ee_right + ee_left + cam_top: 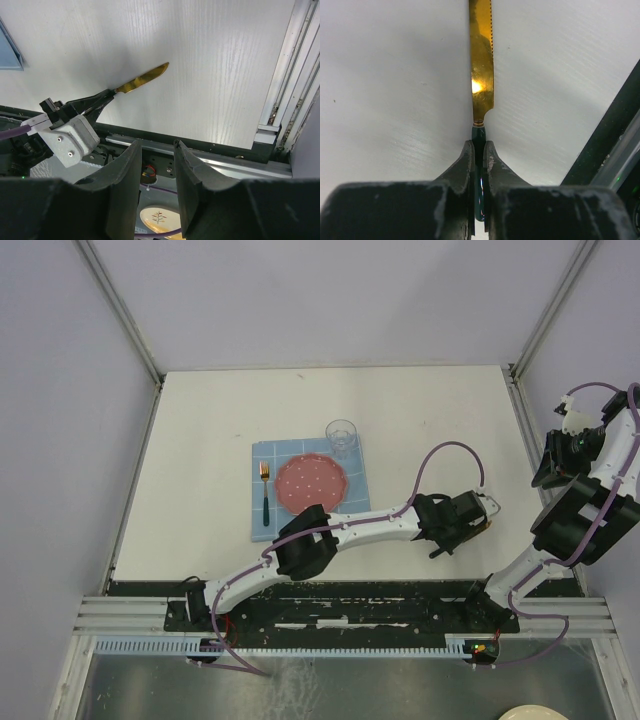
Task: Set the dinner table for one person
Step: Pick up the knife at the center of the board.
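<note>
A knife [482,65] with a gold blade and a dark green handle is clamped by the handle in my left gripper [479,145], which is shut on it. Its blade points away over the white dinner table [200,440], low above the surface. From above, the left gripper [470,523] is stretched out to the right of the blue placemat [358,490], near the table's front edge. The right wrist view shows the knife [142,79] sticking out of the left fingers. My right gripper [156,145] is open with nothing in it, raised at the far right [555,468].
On the placemat lie a green-handled gold fork [265,490] at the left and a red dotted plate [312,482] in the middle, with a clear glass [342,436] at its far right corner. A cream plate [160,217] sits below the table's front rail [210,155].
</note>
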Controlling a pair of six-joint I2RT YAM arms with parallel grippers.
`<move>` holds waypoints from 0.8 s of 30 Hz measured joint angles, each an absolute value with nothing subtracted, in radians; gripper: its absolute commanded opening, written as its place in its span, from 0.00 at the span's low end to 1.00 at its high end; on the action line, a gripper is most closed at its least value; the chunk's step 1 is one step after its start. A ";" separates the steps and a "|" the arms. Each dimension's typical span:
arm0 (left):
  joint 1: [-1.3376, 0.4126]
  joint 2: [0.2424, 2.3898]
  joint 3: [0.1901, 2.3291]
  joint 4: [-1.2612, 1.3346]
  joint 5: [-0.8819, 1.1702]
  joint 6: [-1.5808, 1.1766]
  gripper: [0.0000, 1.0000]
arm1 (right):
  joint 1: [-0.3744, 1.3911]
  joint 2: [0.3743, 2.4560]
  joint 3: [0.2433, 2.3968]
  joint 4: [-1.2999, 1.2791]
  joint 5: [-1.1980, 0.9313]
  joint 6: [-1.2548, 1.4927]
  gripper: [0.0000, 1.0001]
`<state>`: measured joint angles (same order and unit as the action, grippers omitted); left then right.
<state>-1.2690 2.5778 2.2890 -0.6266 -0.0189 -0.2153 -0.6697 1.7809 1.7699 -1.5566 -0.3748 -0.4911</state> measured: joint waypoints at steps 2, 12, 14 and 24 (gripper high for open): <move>-1.268 2.578 2.289 -0.628 -0.019 -0.215 0.03 | -0.670 1.781 1.770 -1.556 -0.378 -0.490 0.40; -1.166 2.482 2.167 -0.702 -0.029 -0.207 0.03 | -0.670 1.781 1.770 -1.542 -0.386 -0.475 0.40; -1.119 2.463 2.148 -0.736 -0.043 -0.200 0.03 | -0.670 1.781 1.770 -1.539 -0.390 -0.467 0.40; -0.994 2.381 2.127 -0.831 -0.125 -0.164 0.03 | -0.670 1.781 1.771 -1.519 -0.436 -0.415 0.39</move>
<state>-0.9939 2.3806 2.1269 -0.8310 -0.1246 -0.1642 -0.6697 1.7813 1.7706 -1.5188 -0.4358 -0.4149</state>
